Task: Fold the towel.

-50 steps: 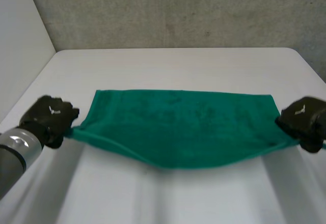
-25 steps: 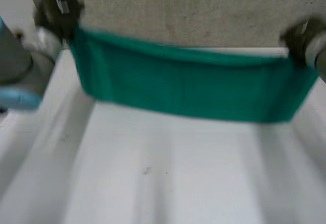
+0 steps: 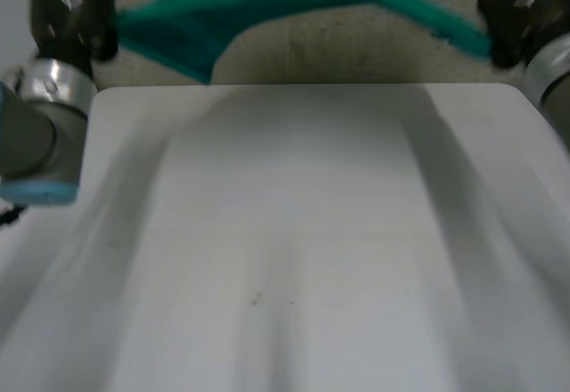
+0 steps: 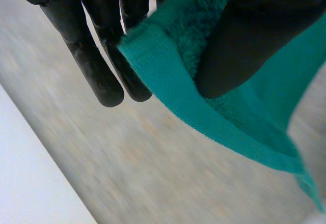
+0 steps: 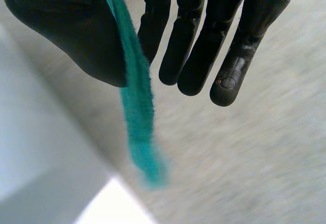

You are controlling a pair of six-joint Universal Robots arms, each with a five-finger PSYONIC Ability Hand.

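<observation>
Towel [image 3: 191, 27] billows loosely above the white table [image 3: 294, 232], left hand [image 3: 71, 11] and right hand [image 3: 521, 9] each pinching an end, probably to lay it flat.

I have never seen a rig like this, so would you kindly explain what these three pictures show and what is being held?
It is a robot with two arms, each ending in a black hand. The wide picture looks down from a camera between the arms: the left hand and right hand each pinch one end of a green towel, which billows in the air between them, clear of the white table. The other two pictures come from cameras on the wrists, looking along each palm: in each, the thumb presses the towel's edge against the fingers.
</observation>
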